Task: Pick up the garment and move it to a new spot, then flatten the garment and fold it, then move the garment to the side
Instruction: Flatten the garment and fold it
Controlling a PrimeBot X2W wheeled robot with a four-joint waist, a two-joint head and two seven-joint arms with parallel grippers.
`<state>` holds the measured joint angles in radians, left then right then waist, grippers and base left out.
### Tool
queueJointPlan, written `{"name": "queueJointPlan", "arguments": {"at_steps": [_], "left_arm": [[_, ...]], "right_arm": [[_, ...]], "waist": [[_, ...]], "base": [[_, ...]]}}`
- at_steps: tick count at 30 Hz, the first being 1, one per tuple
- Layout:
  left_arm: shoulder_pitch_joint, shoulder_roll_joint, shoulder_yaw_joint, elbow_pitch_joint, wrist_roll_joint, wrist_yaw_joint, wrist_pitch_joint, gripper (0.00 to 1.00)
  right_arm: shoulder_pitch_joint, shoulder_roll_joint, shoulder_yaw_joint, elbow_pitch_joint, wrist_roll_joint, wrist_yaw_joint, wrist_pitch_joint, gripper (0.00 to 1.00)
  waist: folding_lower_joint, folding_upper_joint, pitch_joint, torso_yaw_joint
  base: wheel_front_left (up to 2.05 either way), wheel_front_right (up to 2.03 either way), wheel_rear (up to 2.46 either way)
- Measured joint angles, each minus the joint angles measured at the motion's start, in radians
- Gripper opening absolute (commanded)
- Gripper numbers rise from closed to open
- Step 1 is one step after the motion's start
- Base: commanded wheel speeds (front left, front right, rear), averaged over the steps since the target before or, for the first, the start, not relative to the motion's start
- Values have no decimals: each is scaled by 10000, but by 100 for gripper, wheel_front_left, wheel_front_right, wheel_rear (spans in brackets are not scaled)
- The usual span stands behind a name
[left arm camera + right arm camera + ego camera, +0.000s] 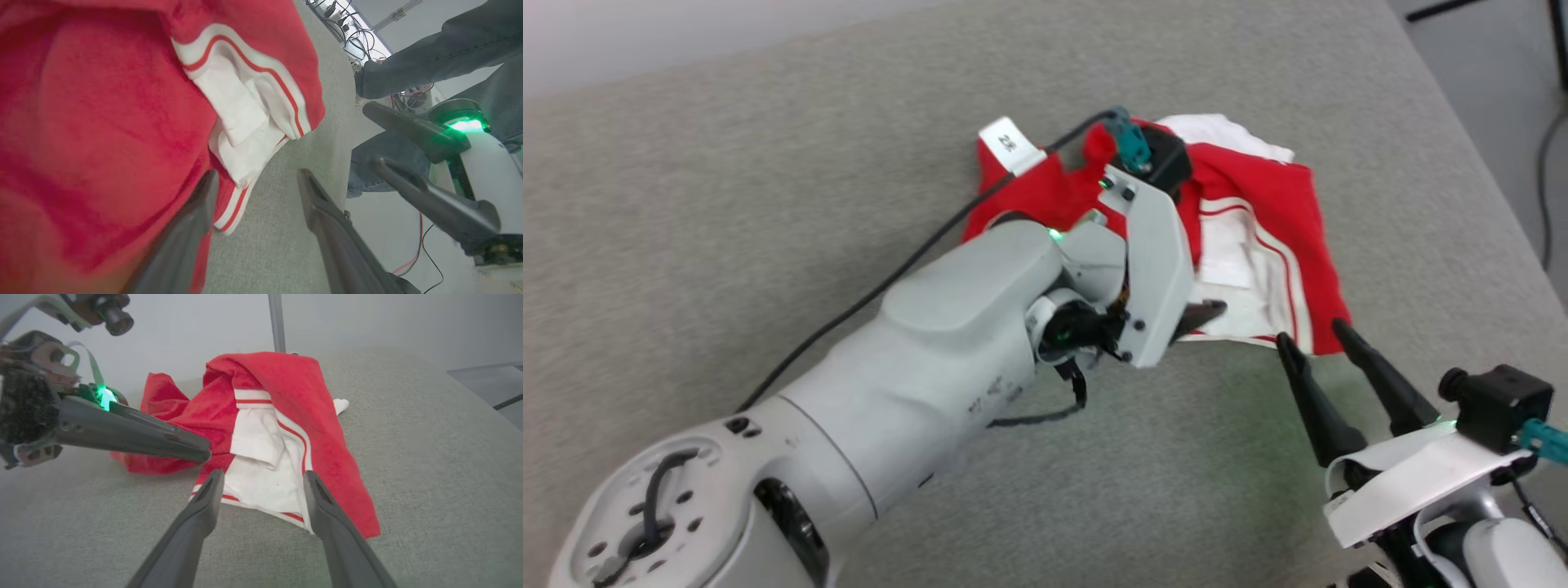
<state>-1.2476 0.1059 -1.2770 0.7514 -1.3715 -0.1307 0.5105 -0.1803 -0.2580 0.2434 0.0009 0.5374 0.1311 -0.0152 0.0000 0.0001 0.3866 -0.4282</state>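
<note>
Both gape, released: left pincer [257,175] and right pincer [1311,332] at the garment [1258,196]; left forearm [947,327] hides its middle.

1 garment [1258,196], 2 grippers [258,175] [1311,331] (L+R)

A grey cloth-covered table [727,204] bears the crumpled red garment [1298,212].

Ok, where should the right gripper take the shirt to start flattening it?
I'd take the striped white sleeve edge of the shirt, coming in low from the near side with the right gripper. That edge lies loose on the table facing its open jaws; the rest is bunched.
</note>
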Motion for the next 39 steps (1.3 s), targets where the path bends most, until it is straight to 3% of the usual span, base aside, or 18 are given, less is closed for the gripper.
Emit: {"name": "queueJointPlan", "arguments": {"at_steps": [10,26,28,30,31,39], "left_arm": [[-25,-98,42,1087,-19,0,-8,100],[-332,-437,107,1881,-88,0,-679,98],[-343,-447,107,2044,-90,0,-769,45],[-355,-451,125,2188,-125,0,-813,12],[-360,-451,123,2224,-134,0,-813,0],[-487,-374,79,1565,-178,0,-510,0]], "right_arm": [[-149,111,487,734,190,0,-489,100],[-534,100,961,1018,439,0,-819,100],[-551,102,997,1045,453,0,-832,100],[-556,105,1030,1087,481,0,-894,100],[-560,107,1043,1108,502,0,-905,100],[-564,-31,825,1231,518,0,-970,100]], "waist": [[0,0,256,-781],[0,0,361,-1083],[0,-1,406,-1130],[0,0,444,-1168],[0,0,459,-1178],[0,0,411,-906]], "base": [[0,0,0],[0,0,0],[0,0,0],[0,0,0],[0,0,0],[0,0,0]]}}
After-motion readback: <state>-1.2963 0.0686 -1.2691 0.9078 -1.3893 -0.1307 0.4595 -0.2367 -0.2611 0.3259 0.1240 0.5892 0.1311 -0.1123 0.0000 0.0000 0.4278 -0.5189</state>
